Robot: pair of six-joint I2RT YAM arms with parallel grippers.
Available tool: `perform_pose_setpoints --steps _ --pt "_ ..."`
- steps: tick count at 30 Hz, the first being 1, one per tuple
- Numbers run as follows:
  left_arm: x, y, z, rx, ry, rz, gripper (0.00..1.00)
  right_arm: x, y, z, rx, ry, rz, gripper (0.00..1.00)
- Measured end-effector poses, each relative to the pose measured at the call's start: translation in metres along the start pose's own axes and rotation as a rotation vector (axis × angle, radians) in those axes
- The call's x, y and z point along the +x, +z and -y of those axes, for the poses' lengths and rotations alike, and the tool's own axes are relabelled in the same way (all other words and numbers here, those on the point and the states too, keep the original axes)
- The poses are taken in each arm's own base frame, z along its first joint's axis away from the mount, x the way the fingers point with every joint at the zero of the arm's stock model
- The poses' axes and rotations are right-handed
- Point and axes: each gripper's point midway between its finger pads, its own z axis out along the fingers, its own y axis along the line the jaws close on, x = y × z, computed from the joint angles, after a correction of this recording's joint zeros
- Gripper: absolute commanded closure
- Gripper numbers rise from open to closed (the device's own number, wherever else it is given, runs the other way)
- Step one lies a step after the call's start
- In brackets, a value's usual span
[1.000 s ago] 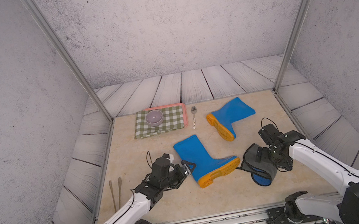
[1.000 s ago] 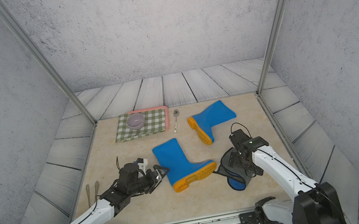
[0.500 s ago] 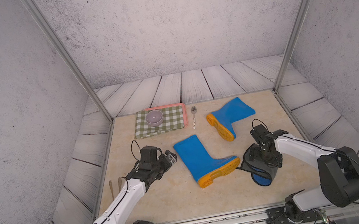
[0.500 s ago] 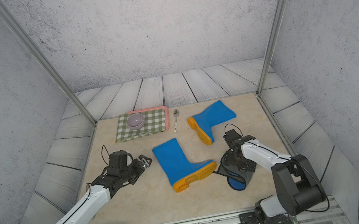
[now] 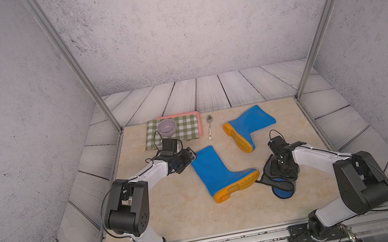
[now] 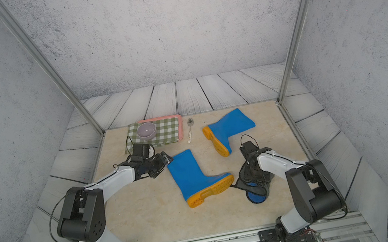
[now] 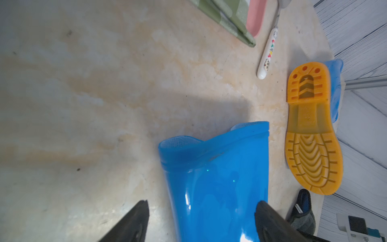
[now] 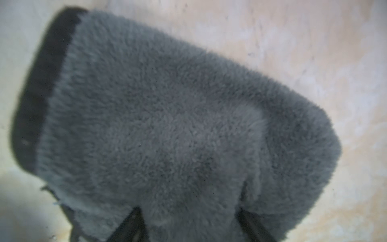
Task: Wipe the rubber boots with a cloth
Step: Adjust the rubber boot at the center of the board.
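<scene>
Cloth (image 5: 268,167) lies crumpled on the table (image 5: 171,211) at the robot's right. Grey side is up, black edging shows, and a blue flap is turned out at the near edge. One corner reaches just beside the toe of the near boot (image 5: 212,172). Right gripper (image 5: 283,169) is down on top of the cloth. In its wrist view the fingers (image 8: 129,226) are sunk in the grey pile with a hump of cloth (image 8: 167,125) between them; whether they pinch it or only press cannot be told. Near boot lies on its side mid-table, shaft pointing toward the back, yellow sole facing the front. Left gripper (image 5: 190,157) sits low at the mouth of that shaft. Its wrist view shows the jaws spread astride the shaft (image 7: 217,188), one finger (image 7: 134,222) clear of the rubber with bare table between, the other at the shaft's edge; released, not clamped. Far boot (image 5: 249,122) lies on its side farther back and to the right, apart from the near one, with its treaded sole (image 7: 310,130) turned toward the left gripper. Spoon (image 5: 210,129) lies between the far boot and a pink tray (image 5: 198,123) at back left. Checked cloth (image 5: 186,131) drapes over the tray, with a bowl (image 5: 167,127) standing on it.
</scene>
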Motion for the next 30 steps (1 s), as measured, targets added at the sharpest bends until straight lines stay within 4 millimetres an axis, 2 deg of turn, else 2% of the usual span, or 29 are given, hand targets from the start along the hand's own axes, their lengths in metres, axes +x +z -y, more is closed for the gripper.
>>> perform_pose_setpoints --steps 4,7,8,11,13,14,15,18,22,26,30 --pt "0.005 0.017 -0.008 -0.02 0.001 -0.045 0.23 0.0 0.0 -0.001 -0.007 -0.009 0.001 0.56" --pt "0.013 0.028 -0.018 -0.038 -0.002 -0.08 0.3 0.001 0.0 -0.002 -0.012 -0.021 -0.002 0.67" --pt "0.012 0.029 -0.016 -0.028 0.002 -0.079 0.34 0.001 0.0 -0.002 -0.016 -0.025 -0.004 0.71" --pt "0.011 0.032 -0.015 -0.014 0.01 -0.078 0.6 0.002 0.0 -0.004 -0.026 -0.036 -0.008 0.85" --pt "0.01 0.034 -0.012 0.005 0.004 -0.081 0.87 0.002 -0.001 -0.006 -0.037 -0.047 -0.012 0.94" --pt "0.01 0.035 -0.01 0.019 0.004 -0.083 0.96 0.003 -0.001 -0.007 -0.045 -0.049 -0.016 0.98" --pt "0.01 0.035 -0.007 0.035 0.005 -0.087 1.0 0.005 -0.002 -0.008 -0.052 -0.062 -0.022 1.0" --pt "0.01 0.034 -0.003 0.061 0.001 -0.093 1.0 0.013 -0.005 -0.012 -0.063 -0.096 -0.047 1.0" --pt "0.011 0.029 -0.013 0.087 -0.037 -0.064 1.0 0.026 -0.018 -0.012 -0.069 -0.143 -0.074 1.0" --pt "0.021 0.009 -0.042 0.093 -0.135 -0.017 1.0 0.026 -0.051 -0.014 -0.115 -0.174 -0.031 1.0" --pt "0.031 -0.009 -0.064 0.092 -0.221 0.039 1.0 0.02 -0.092 -0.03 -0.218 -0.218 0.023 1.0"
